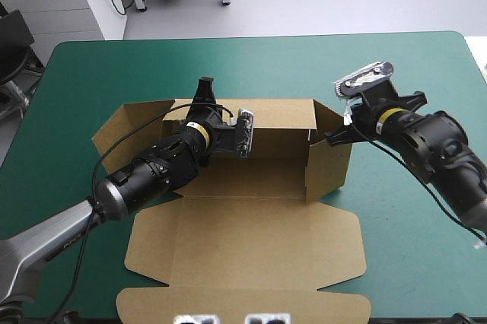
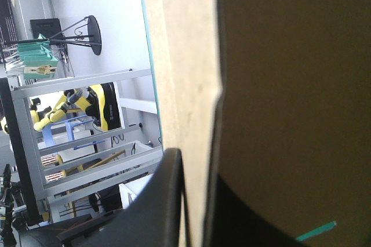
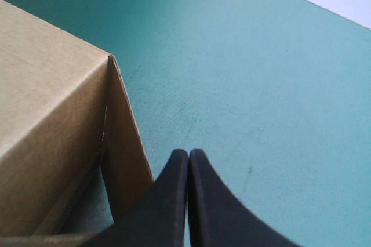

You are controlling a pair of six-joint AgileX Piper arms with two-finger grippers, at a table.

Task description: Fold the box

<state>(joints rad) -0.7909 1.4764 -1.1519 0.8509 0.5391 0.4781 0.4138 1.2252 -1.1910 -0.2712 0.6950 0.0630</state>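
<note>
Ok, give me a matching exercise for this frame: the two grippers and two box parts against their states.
Things:
1. left gripper
2. right gripper
3. lid
4. far wall

States:
a. lying flat
b. fingers shut, holding nothing
c. standing upright
d. fingers shut on the box

Pairs: 1-d, 2-b, 3-a, 4-c

Counted 1 brown box (image 1: 251,183), w/ 1 lid (image 1: 243,248) flat. There were 2 grippers: 1 left gripper (image 1: 205,88), 1 right gripper (image 3: 188,153), 2 black fingers (image 3: 217,203) ea., 4 total. 1 teal-green-covered table (image 1: 396,65) was there.
</note>
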